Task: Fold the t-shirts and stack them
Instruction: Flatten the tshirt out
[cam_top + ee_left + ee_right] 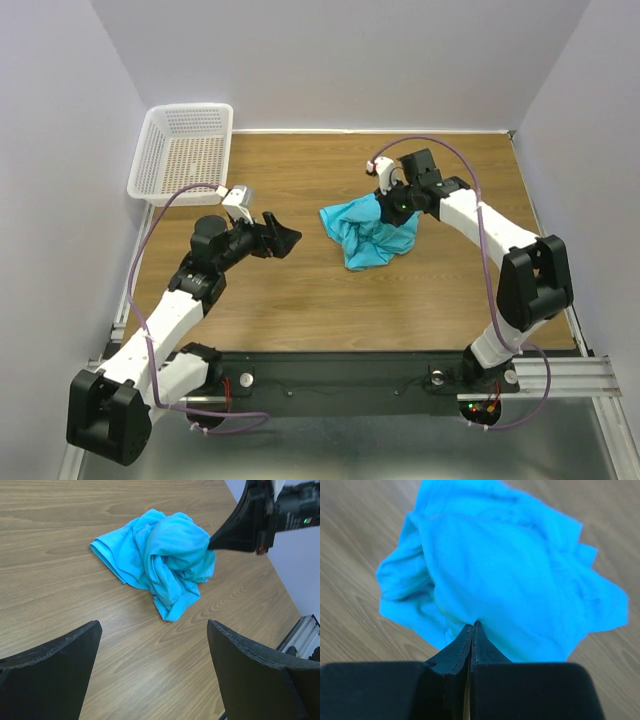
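The turquoise t-shirt lies crumpled in a heap on the wooden table, right of centre. It also shows in the left wrist view and fills the right wrist view. My right gripper is at the heap's far right edge, its jaws pressed together with a pinch of cloth at the tips; it also shows in the left wrist view. My left gripper is open and empty, hovering left of the shirt and apart from it, with bare table between its fingers.
A white plastic mesh basket stands at the far left corner of the table. Grey walls close in the table on the left, back and right. A metal rail runs along the near edge.
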You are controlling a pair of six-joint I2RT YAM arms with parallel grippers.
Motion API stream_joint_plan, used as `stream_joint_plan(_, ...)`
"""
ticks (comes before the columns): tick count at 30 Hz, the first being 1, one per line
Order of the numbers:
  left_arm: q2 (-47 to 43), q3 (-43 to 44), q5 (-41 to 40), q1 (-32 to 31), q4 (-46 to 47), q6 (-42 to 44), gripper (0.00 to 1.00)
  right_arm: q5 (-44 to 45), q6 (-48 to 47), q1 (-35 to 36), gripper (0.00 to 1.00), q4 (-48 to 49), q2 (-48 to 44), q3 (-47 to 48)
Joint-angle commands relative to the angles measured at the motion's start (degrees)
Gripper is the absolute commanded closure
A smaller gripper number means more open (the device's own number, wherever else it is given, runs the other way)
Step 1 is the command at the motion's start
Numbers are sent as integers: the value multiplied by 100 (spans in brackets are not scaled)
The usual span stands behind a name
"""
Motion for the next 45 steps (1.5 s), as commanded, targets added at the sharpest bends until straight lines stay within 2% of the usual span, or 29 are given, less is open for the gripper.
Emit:
stream_joint_plan(1, -188, -81, -15, -36, 288, -13, 1, 525, 660, -87, 99, 457, -726, 958)
stream_joint_plan(4, -180, -64, -24, -44, 262, -4, 1, 1178, 1135, -508, 100, 676, -1210, 1189)
stream_joint_plan(5, -180, -72, -15, -36, 262, -4, 2, 1406, 1241, -928, 100, 712, -1325, 1094)
stream_joint_plan(7, -180, -72, -6, -53, 297, -13, 1, 1583, 1330, -1300, 99, 791, -1745, 787)
stream_joint_plan(13, -66, -2, 82, -88, 367, 22, 1, 2479, 1146, -2187, 98, 870, -2679, -1550)
stream_joint_plan(16, -39, 7, 99, -97, 376, 31, 1, 2306, 910, -2794, 66, 879, -2943, -2192)
stream_joint_plan(17, 4, 24, 117, -97, 385, 39, 1, 2270, 847, -2926, 50, 879, -3091, -2290)
stream_joint_plan(18, 13, 33, 134, -115, 376, 48, 1, 2218, 768, -2927, 43, 879, -3188, -2361)
stream_joint_plan(19, 48, 42, 134, -115, 385, 74, 1, 1912, 620, -2927, 35, 862, -3303, -2440)
stream_joint_plan(20, 101, 68, 134, -123, 385, 75, 2, 1605, 514, -2927, 20, 853, -3539, -2458)
stream_joint_plan(21, 136, 77, 143, -132, 385, 83, 2, 1306, 400, -2927, 11, 827, -3541, -2458)
stream_joint_plan(22, 163, 86, 117, -150, 393, 92, 1, 955, 164, -2927, 5, 783, -3732, -2415)
stream_joint_plan(23, 250, 103, 108, -193, 420, 92, 1, 142, 31, -2927, 0, 634, -3795, -2371)
stream_joint_plan(25, 312, 121, 91, -229, 455, 92, 1, -723, -198, -2927, 0, 493, -3761, -2248)
stream_joint_plan(26, 399, 138, 64, -264, 481, 101, 2, -1554, -234, -2927, 0, 431, -3500, -2117)
stream_joint_plan(29, 532, 173, -6, -396, 534, 83, 1, -2386, -523, -2814, 0, 325, -2780, -1914)
stream_joint_plan(31, 567, 191, -24, -449, 543, 92, 2, -2388, -726, -2656, 0, 273, -2409, -1765)
stream_joint_plan(35, 567, 139, -129, -563, 543, 66, 2, -2187, -1760, -2042, 0, -61, -1732, -1404)
stream_joint_plan(38, 637, 112, -138, -572, 543, 83, 2, -1616, -1922, -1733, 2, -53, -1275, -1097)
stream_joint_plan(41, 638, 77, -182, -607, 543, 40, 2, -985, -1826, -1566, 9, -53, -826, -798)
stream_joint_plan(45, 585, -37, -235, -624, 543, 13, 2, -326, -1834, -1399, 14, -27, -448, -726)
